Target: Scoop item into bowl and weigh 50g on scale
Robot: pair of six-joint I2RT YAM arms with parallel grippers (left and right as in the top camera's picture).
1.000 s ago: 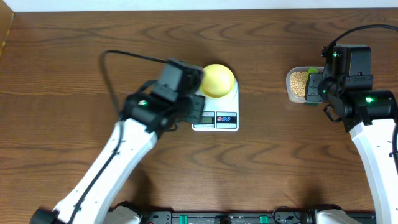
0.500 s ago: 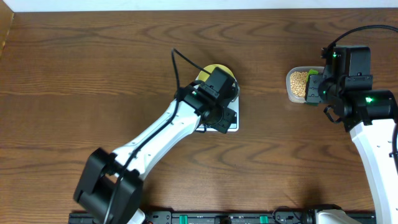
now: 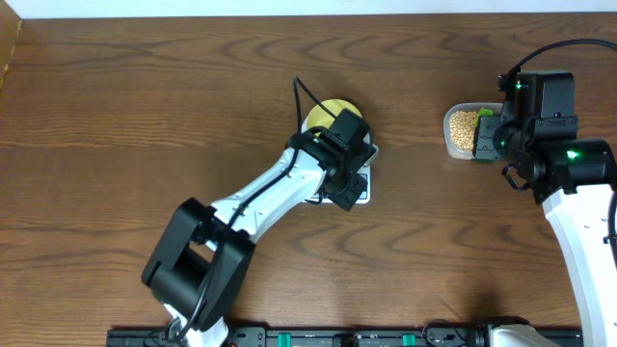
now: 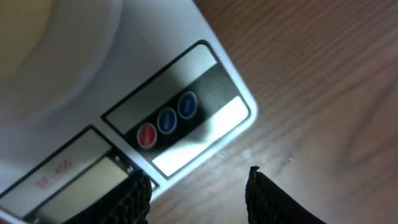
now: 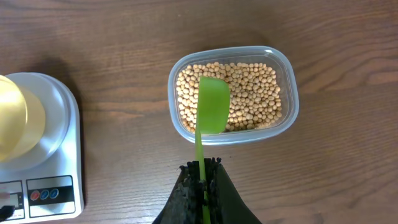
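Note:
The white scale (image 3: 363, 196) sits mid-table with the pale yellow bowl (image 3: 328, 110) on its platform. My left gripper (image 3: 349, 183) hovers over the scale's front, open and holding nothing. In the left wrist view its fingers (image 4: 134, 199) straddle the scale's front edge (image 4: 205, 134), just below the red and blue buttons (image 4: 166, 121). My right gripper (image 5: 202, 171) is shut on the handle of a green scoop (image 5: 212, 106). The scoop's blade hangs over the tan beans (image 5: 249, 87) in the clear tub (image 5: 283, 127). The bowl (image 5: 15, 121) and scale (image 5: 59, 152) show at the left of the right wrist view.
The tub of beans (image 3: 462, 128) stands at the right, beside my right arm (image 3: 559, 164). My left arm (image 3: 260, 198) stretches diagonally from the front left up to the scale. Dark wood table (image 3: 116, 116) lies all around.
My left arm has swung right from beside the scale to above its front right part, now covering the display and part of the bowl. The right arm and scoop have not moved.

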